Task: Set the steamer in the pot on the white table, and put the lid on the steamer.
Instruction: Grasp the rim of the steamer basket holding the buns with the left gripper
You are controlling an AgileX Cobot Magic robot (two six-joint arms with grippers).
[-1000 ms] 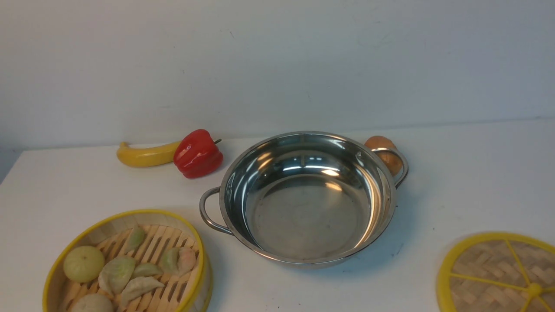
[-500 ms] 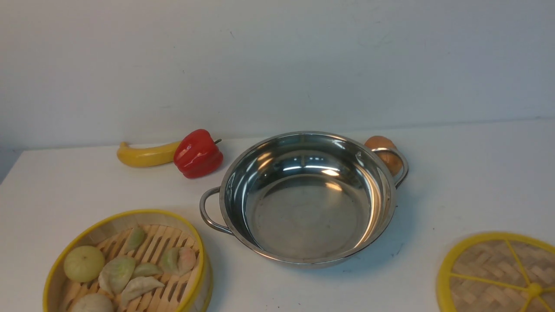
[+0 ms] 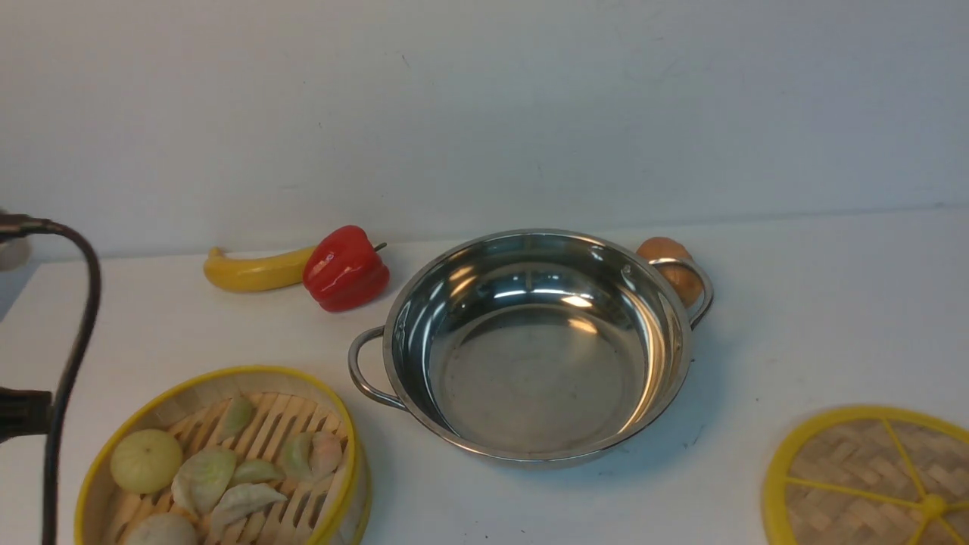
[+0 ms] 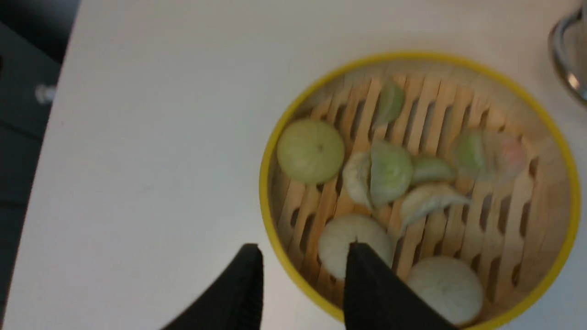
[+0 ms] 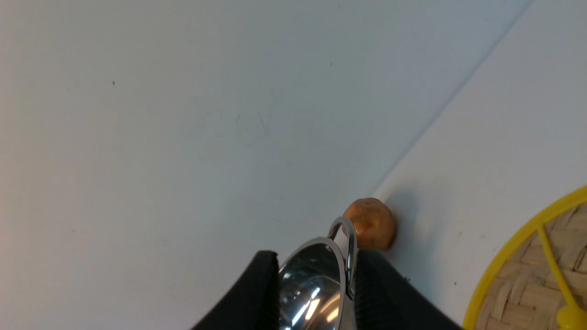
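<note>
**As the Left Arm Comes In, the Steamer Waits Untouched**

Where the front view's left edge was bare a moment ago, a dark cable [image 3: 83,303] and a piece of the left arm [image 3: 23,412] have now come into frame, just beside the steamer [image 3: 274,422]. The steamer sits at the lower left on the white table [image 3: 795,318], with its dumplings and buns inside.

In the blurred wrist picture, the left gripper [image 4: 302,288] shows its two black fingers partly open. The basket's yellow rim is seen in the gap between them, and they grip nothing.

The right gripper [image 5: 316,293] also has its fingers apart and empty, with only the distant pot visible between them.

The pot [image 3: 530,378] stands empty in the middle of the frame, close to the steamer. The lid [image 3: 855,477] lies flat at the lower right.

My reading is that the reach for the steamer has just begun, and that neither placement has been made yet. The rim is thin, so the fingers will need to be squarely lined up on it before they close.
</note>
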